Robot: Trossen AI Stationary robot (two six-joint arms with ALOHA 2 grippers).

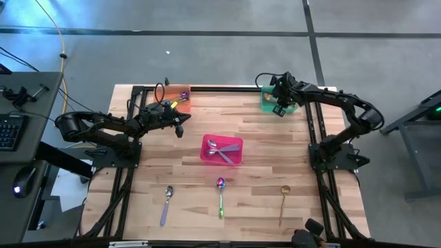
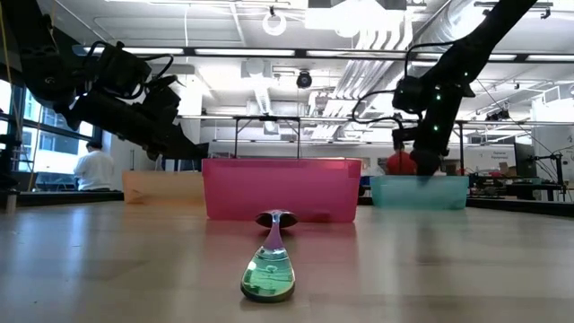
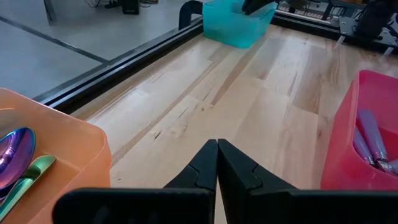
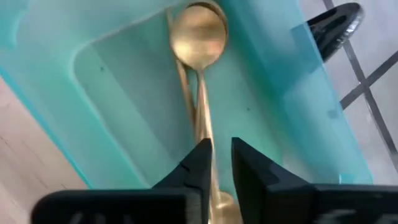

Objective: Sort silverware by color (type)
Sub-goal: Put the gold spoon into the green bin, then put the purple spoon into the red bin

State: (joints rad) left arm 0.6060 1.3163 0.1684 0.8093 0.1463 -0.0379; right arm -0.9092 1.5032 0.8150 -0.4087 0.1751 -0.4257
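Note:
My right gripper [image 4: 221, 149] hangs over the teal bin [image 1: 265, 102] at the table's far right, its fingers pointing down into the bin and a small gap apart. Gold spoons [image 4: 199, 31] lie on the bin's floor under it; one handle [image 4: 203, 118] runs toward the gap. My left gripper [image 1: 180, 126] waits shut above the wood beside the orange bin [image 1: 180, 98], which holds an iridescent spoon [image 3: 12, 162]. Near the front edge lie a lilac-handled silver spoon [image 1: 167, 203], an iridescent green-handled spoon [image 1: 220, 196] and a gold spoon [image 1: 284, 203]. My right gripper stands over a gold spoon's handle [image 4: 205, 134], which passes beside one fingertip [image 4: 198, 158] and shows again between the fingers lower down. I cannot tell whether the fingers touch it. The spoon lies along the bin's floor.
A pink bin [image 1: 205, 155] with silver spoons stands mid-table. A black frame rail [image 1: 227, 88] runs along the far edge behind the bins. Bare wood lies between the bins and the three spoons in front.

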